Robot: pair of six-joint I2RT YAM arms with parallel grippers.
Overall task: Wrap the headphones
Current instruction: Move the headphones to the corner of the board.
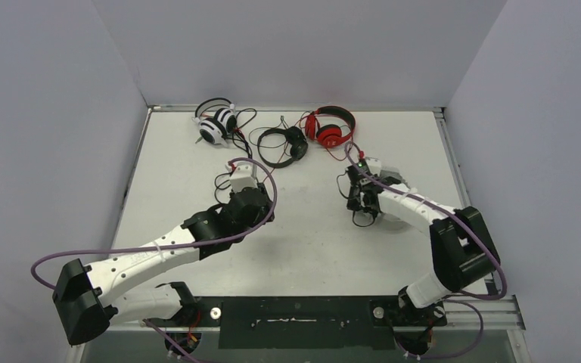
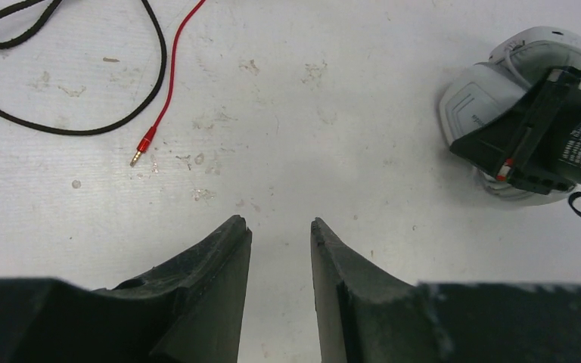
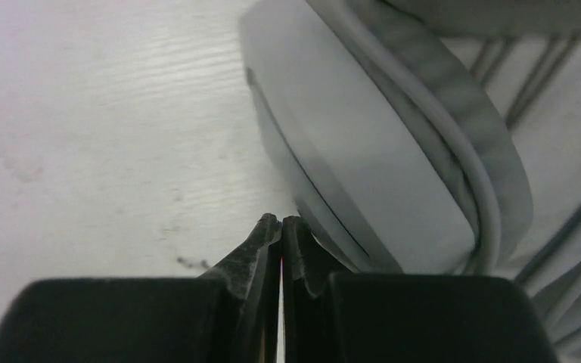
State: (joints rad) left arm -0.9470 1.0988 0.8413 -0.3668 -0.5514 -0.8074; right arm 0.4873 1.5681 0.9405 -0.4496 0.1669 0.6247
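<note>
White tabletop (image 1: 310,249), scuffed and spotted, boxed in by plain pale walls (image 1: 295,45). Along its far edge lie the white-and-black headphones (image 1: 215,125), the black headphones (image 1: 286,145) and the red headphones (image 1: 331,128), their cables loose and crossing one another. The light grey headphones (image 3: 378,166) lie apart from these, on the right half of the tabletop, under my right arm. My right pincer (image 3: 281,221) is closed almost tip to tip at the lower rim of one grey ear cup. Something thin is most likely between the tips, and the grey strands (image 3: 575,219), cable as I judge, run off to the side. My left pincer (image 2: 278,227) is narrowly parted and empty over bare tabletop, with a red plug (image 2: 142,148) and a black cable (image 2: 83,128) lying to one side.

Risks noted:
- The right pincer most likely has only something thin in it, so pulling away might bring no cable and the wrap might not start.
- The right tips are so close to the cup that any sideways move may shove the grey set along the tabletop.
- A careless left reach could snag the red plug and drag the far sets into a worse tangle.
</note>
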